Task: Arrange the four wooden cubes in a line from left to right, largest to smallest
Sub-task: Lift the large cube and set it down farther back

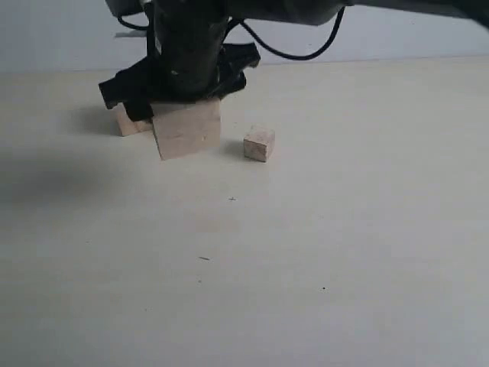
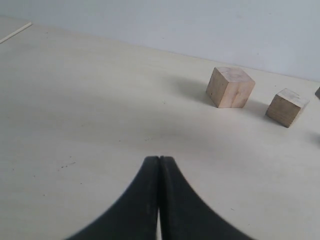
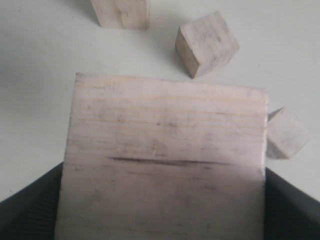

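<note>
My right gripper (image 1: 180, 90) reaches across to the left half of the table and is shut on the largest cube (image 1: 186, 128), one finger (image 3: 30, 215) on each side. Its face with the thin dark slit fills the right wrist view (image 3: 165, 150). The cube hangs slightly turned, above the table. Beyond it lie a mid-sized cube (image 3: 121, 12), another mid-sized cube (image 3: 206, 44) and the smallest cube (image 3: 285, 134). From outside, the smallest cube (image 1: 259, 143) stands just right of the held one, and one cube (image 1: 128, 122) peeks out behind it. My left gripper (image 2: 159, 159) is shut and empty, out of the exterior view.
Two cubes (image 2: 230, 87) (image 2: 286, 107) show far ahead in the left wrist view, near the pale back wall (image 2: 200, 25). The right arm and its black cable (image 1: 290, 53) hang over the back of the table (image 1: 306, 267).
</note>
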